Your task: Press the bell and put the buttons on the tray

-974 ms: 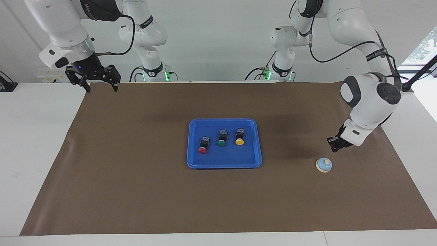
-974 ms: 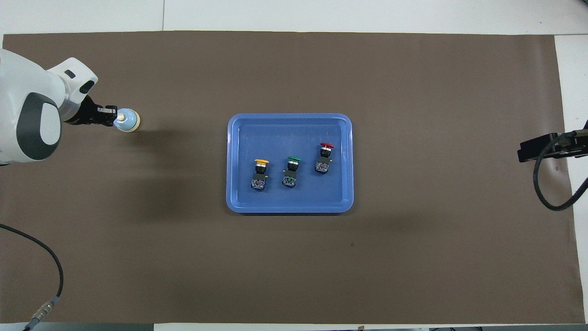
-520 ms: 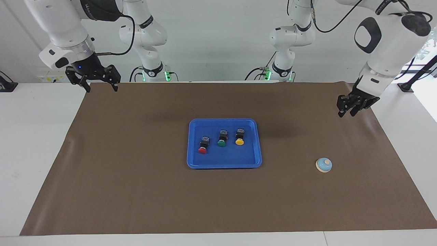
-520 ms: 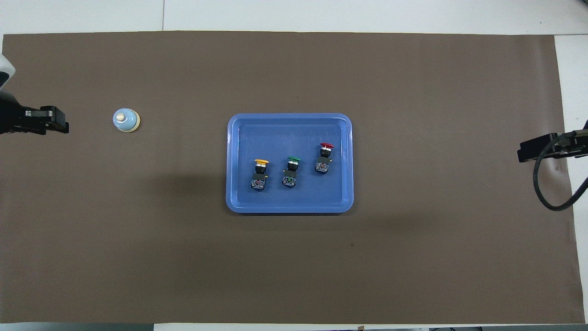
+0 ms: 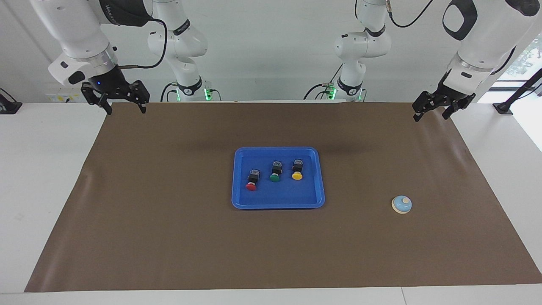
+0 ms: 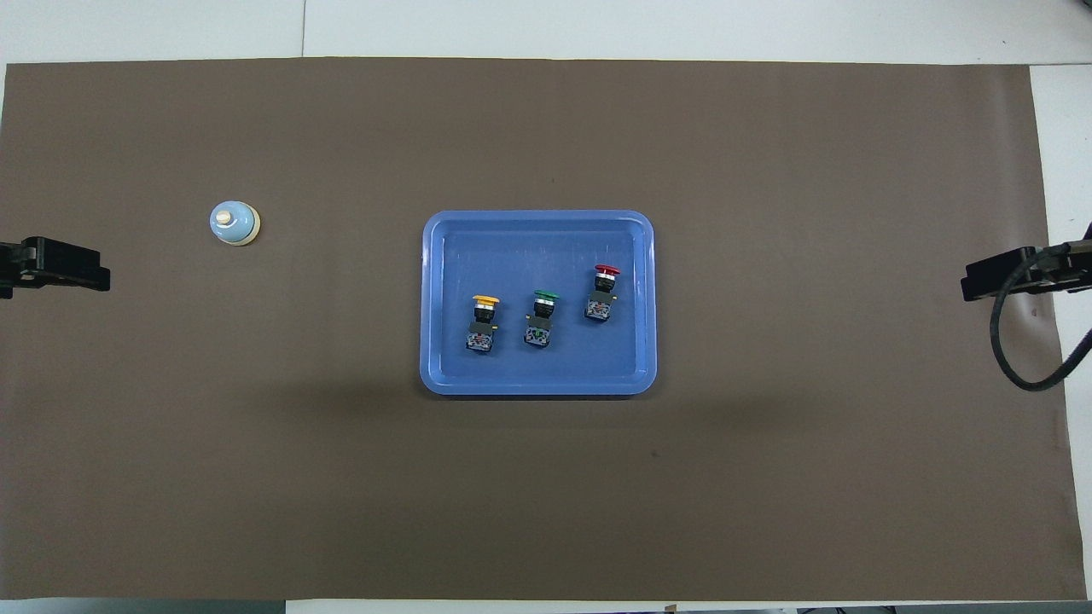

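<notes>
Brown-papered table, largest item. Blue plastic tray at centre: stiff, light, probably slick; take by raised rim. Three buttons lie in it, blocky black bodies the likeliest hold. Bell toward left arm's end; press the knob. Left end effector and right end effector wait raised, both spread, empty.

Three buttons on tray

From overhead, both arms are cut off at the frame's sides: only the left gripper and right gripper tips poke in. Markings on the buttons' bodies are too small to read.
</notes>
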You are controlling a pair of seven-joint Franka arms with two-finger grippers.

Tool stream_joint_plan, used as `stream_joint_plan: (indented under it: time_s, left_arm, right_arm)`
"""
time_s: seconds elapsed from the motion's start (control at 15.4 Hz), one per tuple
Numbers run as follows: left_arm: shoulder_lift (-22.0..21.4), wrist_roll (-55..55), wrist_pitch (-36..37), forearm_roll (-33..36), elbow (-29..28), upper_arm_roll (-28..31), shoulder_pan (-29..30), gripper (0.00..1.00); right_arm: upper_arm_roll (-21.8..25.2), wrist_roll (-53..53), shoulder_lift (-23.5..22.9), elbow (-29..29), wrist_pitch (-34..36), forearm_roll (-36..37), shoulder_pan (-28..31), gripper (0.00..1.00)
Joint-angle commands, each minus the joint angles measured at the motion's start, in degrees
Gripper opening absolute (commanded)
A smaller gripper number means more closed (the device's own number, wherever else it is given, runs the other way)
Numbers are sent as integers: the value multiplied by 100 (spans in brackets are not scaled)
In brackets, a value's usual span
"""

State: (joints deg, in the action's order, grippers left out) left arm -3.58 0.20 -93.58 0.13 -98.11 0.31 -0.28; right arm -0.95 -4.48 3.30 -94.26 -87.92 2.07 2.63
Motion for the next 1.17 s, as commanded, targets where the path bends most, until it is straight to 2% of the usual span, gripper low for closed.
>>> stream_joint_plan:
  time_s: [0.0, 1.1]
  left_arm:
    - [-20, 33, 103, -39, -24, -5, -34, 100]
    - [-20, 33, 164, -48, -24, -40, -43, 100]
  right_arm:
    - [-46, 105, 92, -84, -32, 65, 35, 100]
    - [-46, 105, 92, -92, -32, 65, 35, 100]
